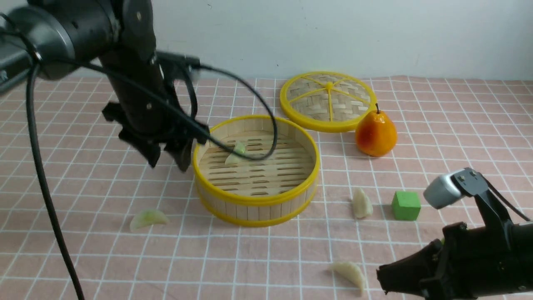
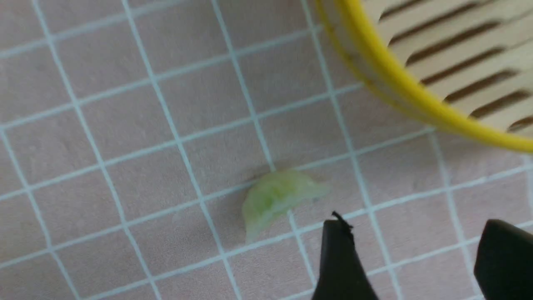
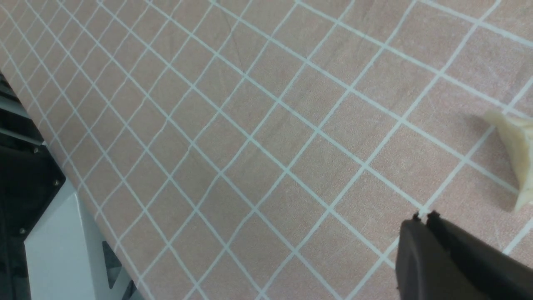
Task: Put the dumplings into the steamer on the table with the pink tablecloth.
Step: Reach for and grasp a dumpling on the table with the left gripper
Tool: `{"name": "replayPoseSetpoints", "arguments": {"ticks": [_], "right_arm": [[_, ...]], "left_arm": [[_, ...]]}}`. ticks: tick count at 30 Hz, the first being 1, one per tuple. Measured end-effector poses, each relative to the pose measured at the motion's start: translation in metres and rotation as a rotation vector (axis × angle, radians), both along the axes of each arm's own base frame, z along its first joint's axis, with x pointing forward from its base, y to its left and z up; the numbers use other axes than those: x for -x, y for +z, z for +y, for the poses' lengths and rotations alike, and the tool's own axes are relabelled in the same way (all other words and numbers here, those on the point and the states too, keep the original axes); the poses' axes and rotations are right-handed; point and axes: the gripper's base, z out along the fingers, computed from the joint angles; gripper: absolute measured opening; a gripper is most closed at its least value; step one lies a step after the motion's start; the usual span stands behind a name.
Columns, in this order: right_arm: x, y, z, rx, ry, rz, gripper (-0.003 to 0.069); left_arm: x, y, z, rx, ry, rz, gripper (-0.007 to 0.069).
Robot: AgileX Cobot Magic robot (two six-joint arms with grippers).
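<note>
The bamboo steamer [image 1: 255, 208] stands mid-table on the pink tablecloth [image 1: 83, 187]. One pale green dumpling [image 1: 236, 153] lies on its slatted floor. Another green dumpling [image 1: 148, 218] [image 2: 275, 198] rests on the cloth to the steamer's front left. Two cream-white dumplings lie on the cloth, one [image 1: 362, 203] right of the steamer and one [image 1: 351, 273] [image 3: 514, 146] near the front. My left gripper [image 1: 168, 160] [image 2: 416, 233] hangs open and empty just outside the steamer's left rim [image 2: 399, 83]. My right gripper [image 1: 381, 279] [image 3: 422, 216] is shut and empty, low at the front right beside the nearest white dumpling.
A flat woven lid [image 1: 329, 102] lies behind the steamer, with an orange pear [image 1: 375, 134] beside it. A green cube [image 1: 406, 205] sits right of the farther white dumpling. The left arm's black cable [image 1: 270, 129] loops over the steamer. The table's edge [image 3: 83, 196] shows in the right wrist view.
</note>
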Motion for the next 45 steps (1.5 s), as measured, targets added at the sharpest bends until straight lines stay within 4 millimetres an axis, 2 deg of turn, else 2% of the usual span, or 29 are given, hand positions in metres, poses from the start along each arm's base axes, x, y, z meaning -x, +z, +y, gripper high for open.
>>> {"name": "replayPoseSetpoints", "arguments": {"ticks": [2, 7, 23, 29, 33, 34, 35, 42, 44, 45], "right_arm": [[0.0, 0.0, 0.0, -0.001, 0.001, 0.001, 0.0022], [0.001, 0.0, 0.0, -0.003, 0.006, 0.004, 0.0026], [0.002, 0.002, 0.002, -0.037, 0.013, 0.022, 0.0031], [0.002, 0.002, 0.002, -0.037, 0.014, 0.022, 0.0034], [0.002, 0.002, 0.003, -0.039, 0.015, 0.023, 0.0037], [0.002, 0.002, 0.003, -0.039, 0.015, 0.023, 0.0038], [0.002, 0.002, 0.003, -0.04, 0.015, 0.023, 0.0039], [0.002, 0.002, 0.003, -0.043, 0.012, 0.024, 0.0042], [0.002, 0.002, 0.003, -0.042, 0.009, 0.022, 0.0043], [0.002, 0.002, 0.002, -0.04, 0.007, 0.02, 0.0044]], "left_arm": [[0.002, -0.024, 0.003, -0.036, -0.035, 0.015, 0.0398], [0.001, -0.052, 0.01, -0.113, -0.099, -0.065, 0.0391], [0.003, -0.084, 0.013, -0.148, -0.068, -0.03, 0.0391], [0.002, -0.086, 0.014, -0.143, -0.023, -0.03, 0.0363], [0.0, -0.093, 0.013, -0.127, 0.065, -0.02, 0.0177], [0.0, -0.094, 0.013, -0.126, 0.069, -0.019, 0.0168], [0.0, -0.094, 0.013, -0.12, 0.101, -0.019, 0.0125], [0.0, -0.093, 0.014, -0.103, 0.186, -0.022, 0.013], [0.001, -0.088, 0.013, -0.088, 0.199, -0.03, 0.013], [0.003, -0.078, 0.011, -0.067, 0.202, -0.051, 0.013]]}}
